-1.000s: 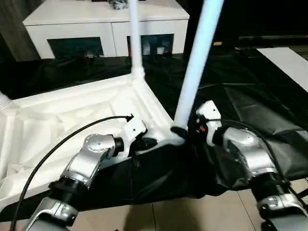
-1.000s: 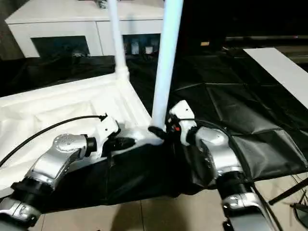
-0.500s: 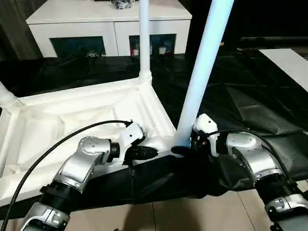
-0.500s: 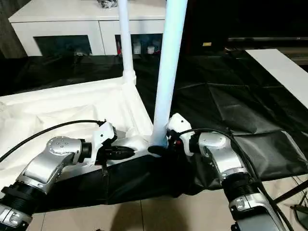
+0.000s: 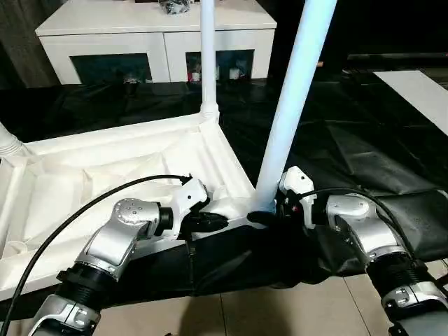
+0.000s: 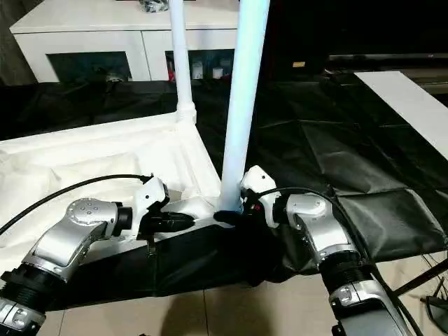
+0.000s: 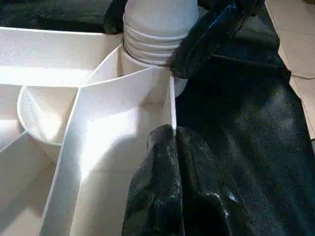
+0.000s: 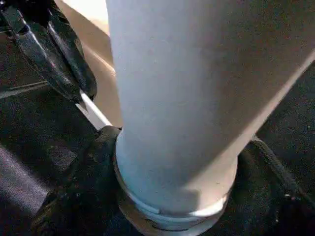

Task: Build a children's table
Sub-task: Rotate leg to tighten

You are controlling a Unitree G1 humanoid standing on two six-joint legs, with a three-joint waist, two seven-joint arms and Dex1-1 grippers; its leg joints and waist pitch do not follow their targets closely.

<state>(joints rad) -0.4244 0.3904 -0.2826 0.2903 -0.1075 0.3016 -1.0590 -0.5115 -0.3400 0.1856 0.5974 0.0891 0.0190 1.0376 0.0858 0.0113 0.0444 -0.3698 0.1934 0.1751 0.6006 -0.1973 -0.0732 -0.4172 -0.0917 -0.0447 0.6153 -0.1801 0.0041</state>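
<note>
The white plastic rectangular tabletop (image 5: 133,175) lies upside down on a black sheet (image 5: 364,133), ribbed underside up, with its near right corner between the two arms. In that corner's round socket stands a long tapered white tube leg (image 5: 290,105), its long axis close to upright and leaning slightly to the right as it rises out of view. A second white tube leg (image 5: 207,56) stands in the far right corner socket, and the base of a third (image 5: 8,143) shows at the far left. The right gripper (image 5: 262,217) is at the very foot of the near leg, its black fingers wrapped around the ribbed base just above the socket, so the leg rises straight up from its grasp. The left gripper (image 7: 172,147) is pinched narrow on the thin near edge wall of the tabletop, just left of the same socket, bracing it. The right arm is thus the one on the leg, and any seating push would seemingly run down the leg's axis into the socket. A white cabinet with glass doors (image 5: 157,42) stands beyond.
</note>
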